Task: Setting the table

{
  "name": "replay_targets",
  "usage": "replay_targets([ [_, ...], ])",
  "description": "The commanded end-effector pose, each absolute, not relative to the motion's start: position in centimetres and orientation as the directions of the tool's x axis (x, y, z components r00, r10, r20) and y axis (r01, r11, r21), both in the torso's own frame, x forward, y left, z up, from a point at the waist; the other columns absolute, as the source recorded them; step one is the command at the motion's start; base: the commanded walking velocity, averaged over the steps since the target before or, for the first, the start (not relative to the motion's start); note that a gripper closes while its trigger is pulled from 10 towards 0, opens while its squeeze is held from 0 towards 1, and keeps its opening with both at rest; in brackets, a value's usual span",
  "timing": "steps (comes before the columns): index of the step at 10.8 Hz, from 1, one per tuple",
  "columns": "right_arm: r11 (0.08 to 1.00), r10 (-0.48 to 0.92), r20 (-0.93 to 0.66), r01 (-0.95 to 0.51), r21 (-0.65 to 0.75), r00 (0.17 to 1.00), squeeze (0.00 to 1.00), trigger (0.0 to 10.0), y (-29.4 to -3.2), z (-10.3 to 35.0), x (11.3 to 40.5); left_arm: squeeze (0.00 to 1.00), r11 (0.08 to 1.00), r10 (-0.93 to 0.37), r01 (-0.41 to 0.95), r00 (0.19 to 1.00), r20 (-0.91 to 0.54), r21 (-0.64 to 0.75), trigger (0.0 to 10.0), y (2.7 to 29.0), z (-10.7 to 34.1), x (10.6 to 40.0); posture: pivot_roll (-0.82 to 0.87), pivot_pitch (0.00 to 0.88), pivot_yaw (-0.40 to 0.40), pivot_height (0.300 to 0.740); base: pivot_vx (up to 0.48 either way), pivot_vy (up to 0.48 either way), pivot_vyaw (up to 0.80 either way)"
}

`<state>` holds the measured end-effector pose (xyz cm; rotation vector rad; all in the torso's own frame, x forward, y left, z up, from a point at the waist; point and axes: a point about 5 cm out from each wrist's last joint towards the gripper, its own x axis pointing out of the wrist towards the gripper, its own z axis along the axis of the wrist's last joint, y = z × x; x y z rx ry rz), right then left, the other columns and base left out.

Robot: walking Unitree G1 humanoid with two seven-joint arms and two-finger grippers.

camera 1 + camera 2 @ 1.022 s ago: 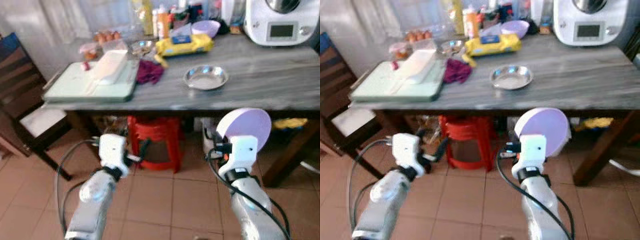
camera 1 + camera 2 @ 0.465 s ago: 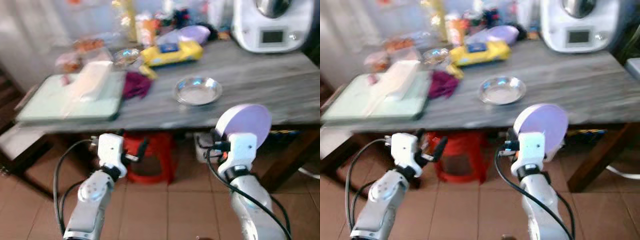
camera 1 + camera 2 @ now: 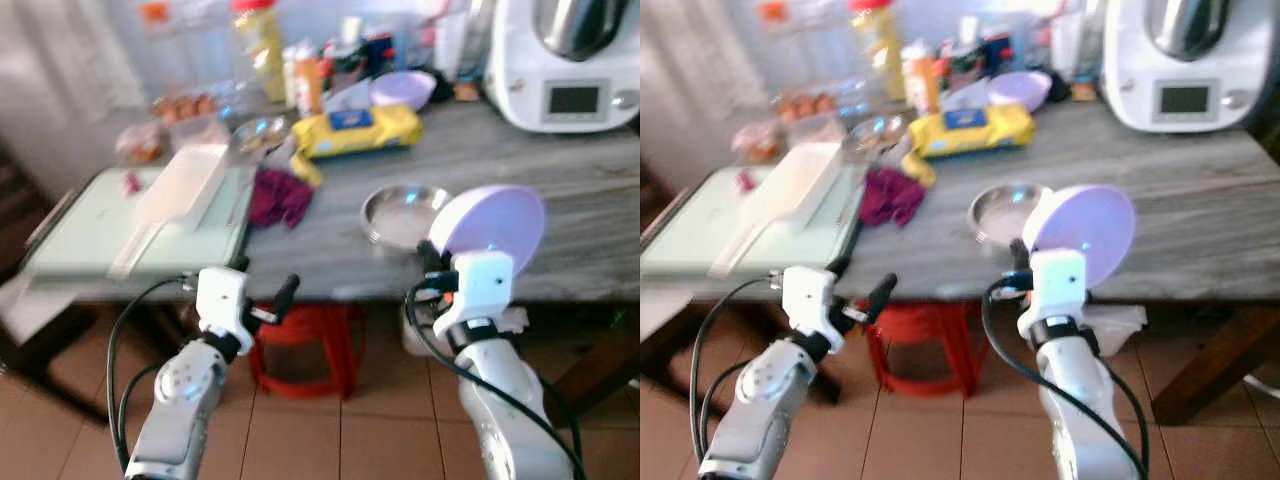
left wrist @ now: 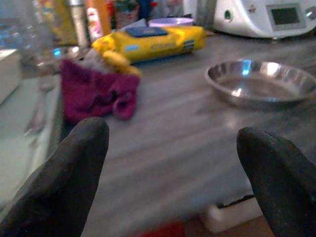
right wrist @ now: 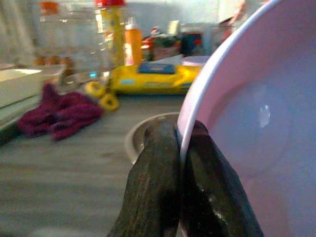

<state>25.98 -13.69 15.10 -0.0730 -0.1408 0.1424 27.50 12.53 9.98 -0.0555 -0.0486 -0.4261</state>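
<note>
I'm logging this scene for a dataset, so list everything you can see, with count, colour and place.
Table: one, grey wood-grain, ahead of the robot.
Steel dish: one, silver, near the table's front edge.
Lilac bowl: one, held on edge in the right gripper.
Yellow pack: one, mid-table, toward the back.
Cloth: one, magenta, beside the tray.
Tray: one, pale green, on the table's left, carrying a white scoop.
Other lilac bowl: one, at the back.
Kitchen machine: one, white, back right.
Bottles and eggs: several, blurred, back left.
Stool: one, red, under the table.
Left gripper: black fingers spread, at the table's front edge.
Right gripper: black fingers pinching the bowl's rim.
</note>
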Motion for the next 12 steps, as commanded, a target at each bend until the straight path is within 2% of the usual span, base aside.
replay_targets([
  [1,0.987,0.14,0.154,-0.127,-0.094,0.978,0.0,10.0,-14.0,15.6,25.9,0.0,0.902,-0.427,0.43,0.902,0.065,-0.035,10.0,12.1,10.1,27.4,-0.11,0.066,0.1,0.74,0.39,0.0,0.0],
  [7,0.981,0.17,0.161,-0.152,-0.121,0.972,0.0,10.0,-13.5,16.0,25.8,0.0,0.899,-0.434,0.436,0.899,0.054,-0.028,10.0,12.4,10.0,27.1,-0.11,0.073,0.103,0.74,0.384,0.0,0.0],
  [12,0.98,0.185,0.156,-0.172,-0.095,0.97,0.0,10.0,-13.6,16.1,26.0,0.0,0.885,-0.465,0.465,0.884,0.052,0.006,10.0,13.7,10.1,25.8,-0.09,0.086,0.102,0.74,0.0,0.0,0.0],
])
